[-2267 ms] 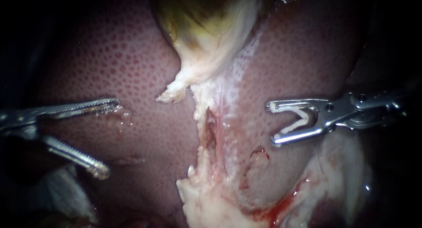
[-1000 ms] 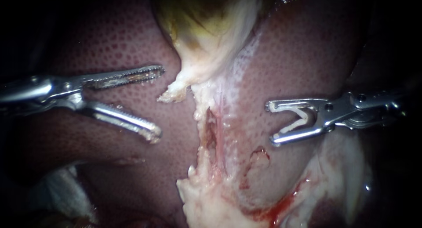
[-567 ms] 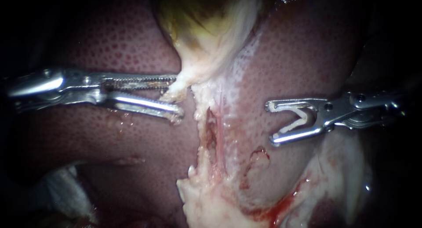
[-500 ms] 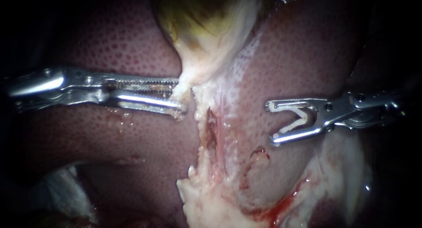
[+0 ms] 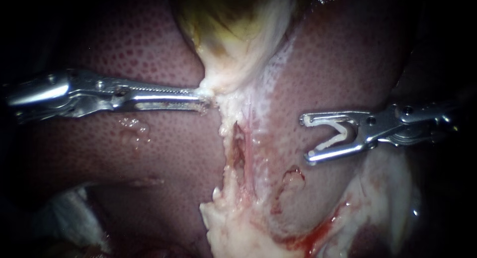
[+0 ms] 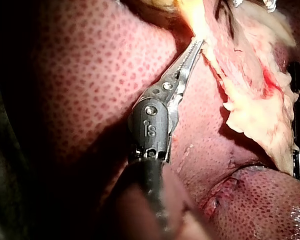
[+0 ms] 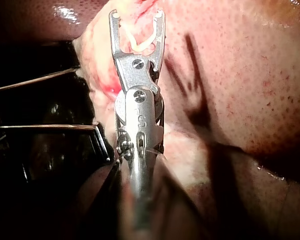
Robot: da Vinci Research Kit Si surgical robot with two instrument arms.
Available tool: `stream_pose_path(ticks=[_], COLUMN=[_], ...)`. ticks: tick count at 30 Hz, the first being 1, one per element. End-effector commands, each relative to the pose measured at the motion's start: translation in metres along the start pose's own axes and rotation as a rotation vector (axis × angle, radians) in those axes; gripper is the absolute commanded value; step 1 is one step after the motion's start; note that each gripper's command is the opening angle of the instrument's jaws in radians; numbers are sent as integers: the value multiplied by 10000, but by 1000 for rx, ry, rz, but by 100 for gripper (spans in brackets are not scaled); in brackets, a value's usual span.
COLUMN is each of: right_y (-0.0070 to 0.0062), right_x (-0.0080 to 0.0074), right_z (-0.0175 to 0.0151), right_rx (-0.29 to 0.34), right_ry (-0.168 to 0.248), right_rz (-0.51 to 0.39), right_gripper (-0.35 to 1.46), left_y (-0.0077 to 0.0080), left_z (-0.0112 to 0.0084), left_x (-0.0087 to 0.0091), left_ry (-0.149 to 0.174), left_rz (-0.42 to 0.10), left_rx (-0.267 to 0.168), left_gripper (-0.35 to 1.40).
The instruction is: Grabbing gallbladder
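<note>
The gallbladder point(image 5: 233, 44), yellow-green with a pale narrow lower end, hangs at the top centre over the mottled red liver point(image 5: 124, 178). My left instrument point(image 5: 201, 98) reaches in level from the left, its toothed jaws shut on the gallbladder's pale tip. The left wrist view shows my left instrument point(image 6: 196, 44) pinching that tip point(image 6: 192, 17). My right instrument point(image 5: 308, 140) hovers over the liver to the right, away from the gallbladder. Its jaws stand wide apart with a white clip point(image 5: 343, 131) seated between them. The right wrist view shows the right instrument point(image 7: 136, 17) and its clip point(image 7: 140, 44).
A pale raw strip of tissue point(image 5: 238, 148) runs down from the gallbladder's tip to ragged white tissue point(image 5: 233, 233) at the lower edge. Blood point(image 5: 318, 235) pools at the lower right. A white gauze-like patch point(image 5: 64, 213) lies at the lower left.
My left instrument moved up and right across the liver with open jaws, reached the gallbladder's pale tip and shut on it. The right instrument has stayed still.
</note>
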Motion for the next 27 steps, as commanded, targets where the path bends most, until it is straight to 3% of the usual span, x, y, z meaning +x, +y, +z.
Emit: stream_pose_path(ticks=[1,5,13,16,21,27], right_y=[0,0,0,0,0,0], right_x=[0,0,0,0,0,0], right_z=[0,0,0,0,0,0], right_rx=[0,0,0,0,0,0], right_ry=[0,0,0,0,0,0], right_rz=[0,0,0,0,0,0], right_gripper=[50,50,50,50,50,50], left_y=[0,-4,-25,-33,-40,-40], left_z=[-2,-23,-79,-95,-113,-115], left_x=[1,7,34,49,70,71], left_ry=[-1,-2,-3,12,29,29], left_rz=[0,-4,-24,-37,-43,-40], left_rx=[-5,-22,10,20,32,37], left_gripper=[-35,-35,-35,-35,-35,-35])
